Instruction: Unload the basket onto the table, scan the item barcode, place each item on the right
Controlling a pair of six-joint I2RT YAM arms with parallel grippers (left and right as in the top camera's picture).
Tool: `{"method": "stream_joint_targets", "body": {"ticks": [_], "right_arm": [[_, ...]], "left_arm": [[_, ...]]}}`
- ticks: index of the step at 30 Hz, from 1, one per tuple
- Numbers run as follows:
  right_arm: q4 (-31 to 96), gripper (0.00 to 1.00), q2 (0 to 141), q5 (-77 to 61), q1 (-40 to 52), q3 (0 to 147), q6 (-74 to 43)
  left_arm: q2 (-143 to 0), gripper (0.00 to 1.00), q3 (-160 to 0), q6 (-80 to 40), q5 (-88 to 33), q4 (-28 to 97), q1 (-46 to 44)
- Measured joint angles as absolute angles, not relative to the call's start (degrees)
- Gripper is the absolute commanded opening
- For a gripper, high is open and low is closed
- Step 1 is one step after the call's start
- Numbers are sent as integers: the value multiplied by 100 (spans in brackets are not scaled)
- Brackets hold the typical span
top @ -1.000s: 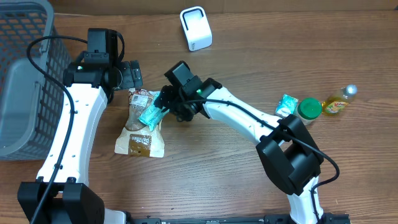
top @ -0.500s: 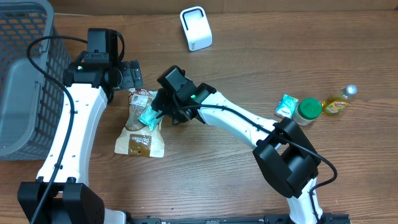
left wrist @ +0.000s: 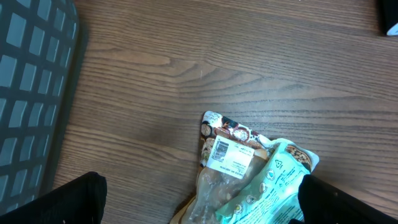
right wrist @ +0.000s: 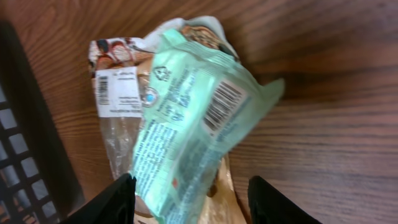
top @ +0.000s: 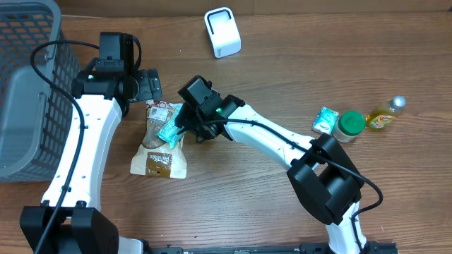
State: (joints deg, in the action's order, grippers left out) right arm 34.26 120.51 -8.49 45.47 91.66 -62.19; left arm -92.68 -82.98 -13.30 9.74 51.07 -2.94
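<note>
In the overhead view, the teal packet is seen lying across the upper part of a brown bag on the wooden table, left of centre. The right gripper is lowered onto the packet's right edge, and its jaws cannot be made out from this height. The left gripper is held just above the bag's top edge, with nothing in it. A white device stands upright at the far edge of the table, well apart from the packet. A grey basket is placed at the far left, and a small teal pack, a green-lidded jar and a yellow bottle are grouped at the right. In the left wrist view, the left gripper is shown spread wide and empty, above the bag's white label, with the packet beside that label. In the right wrist view, the right gripper is seen partly open, its fingers set either side of the packet's near end. One finger is close against the edge, while a gap is left at the other. The packet's barcode is turned up toward the camera.
</note>
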Motion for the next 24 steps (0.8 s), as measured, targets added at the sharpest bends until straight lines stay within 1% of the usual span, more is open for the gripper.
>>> {"method": "stream_joint_targets", "body": {"ticks": [2, 4, 5, 6, 9, 11, 13, 14, 19, 24], "right_arm": [[3487, 59, 12051, -851, 4547, 9157, -6270], [3535, 68, 12053, -856, 4547, 9155, -6305], [3564, 68, 12051, -854, 4547, 9155, -6344], [3573, 63, 12051, -862, 4547, 9153, -6326], [3535, 56, 12053, -867, 4547, 9148, -6357], [3509, 55, 12051, -873, 4547, 9148, -6464], [3514, 56, 12051, -851, 4547, 9148, -6556], [3514, 59, 12053, -825, 4547, 9148, -6589], [3514, 67, 12053, -687, 4547, 9148, -6681], [3509, 82, 12051, -635, 4552, 9148, -6733]], "left_arm": [[-9268, 100, -8298, -1330, 974, 5107, -294], [-9268, 100, -8298, -1330, 974, 5107, -294], [-9268, 100, -8298, -1330, 974, 5107, -294], [-9268, 99, -8298, -1330, 974, 5107, -294], [-9268, 100, -8298, -1330, 974, 5105, -294], [-9268, 100, -8298, -1330, 974, 5107, -294], [-9268, 99, -8298, -1330, 974, 5107, -294], [-9268, 100, -8298, -1330, 974, 5107, -294], [-9268, 100, -8298, -1330, 974, 5107, -294], [-9268, 100, -8298, -1330, 974, 5107, -294]]}}
